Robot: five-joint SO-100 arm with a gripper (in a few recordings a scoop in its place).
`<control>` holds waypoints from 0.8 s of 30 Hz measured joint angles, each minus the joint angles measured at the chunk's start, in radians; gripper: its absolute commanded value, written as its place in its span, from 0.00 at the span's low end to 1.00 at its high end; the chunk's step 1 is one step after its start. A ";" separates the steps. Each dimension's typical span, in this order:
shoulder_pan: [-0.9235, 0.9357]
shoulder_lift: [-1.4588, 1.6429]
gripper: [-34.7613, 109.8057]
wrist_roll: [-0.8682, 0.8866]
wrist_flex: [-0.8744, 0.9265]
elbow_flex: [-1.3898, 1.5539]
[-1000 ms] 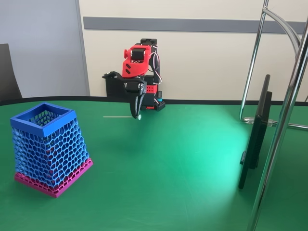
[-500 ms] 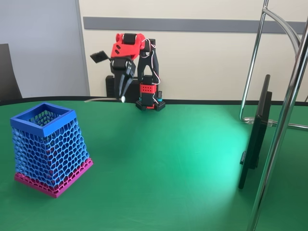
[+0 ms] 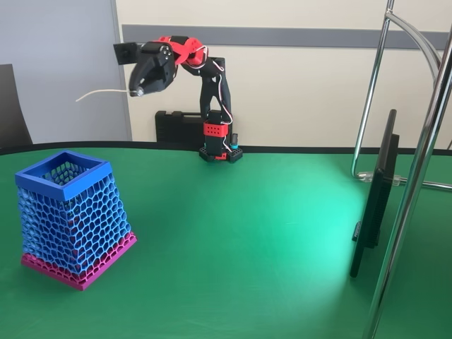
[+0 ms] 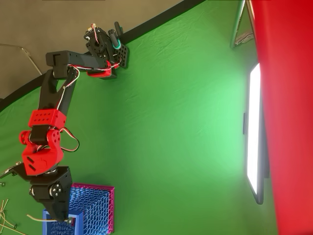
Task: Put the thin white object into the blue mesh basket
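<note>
My gripper (image 3: 134,90) pinching thin white object (image 3: 101,92), raised high, near blue mesh basket (image 3: 65,174). Centre over opening, tip strand downward, then release.

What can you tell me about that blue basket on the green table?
The blue mesh basket is a tapered square tub of honeycomb mesh, plastic by its look, with a solid blue rim and a magenta base. It stands upright on the green table, mouth open upward. In the overhead view the gripper, holding the thin white object, overlaps its rim.
</note>
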 measured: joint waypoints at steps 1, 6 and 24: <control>0.009 -0.025 0.25 0.028 -0.014 -0.018; 0.026 -0.146 0.26 0.198 -0.021 -0.121; 0.035 -0.390 0.26 0.419 0.046 -0.459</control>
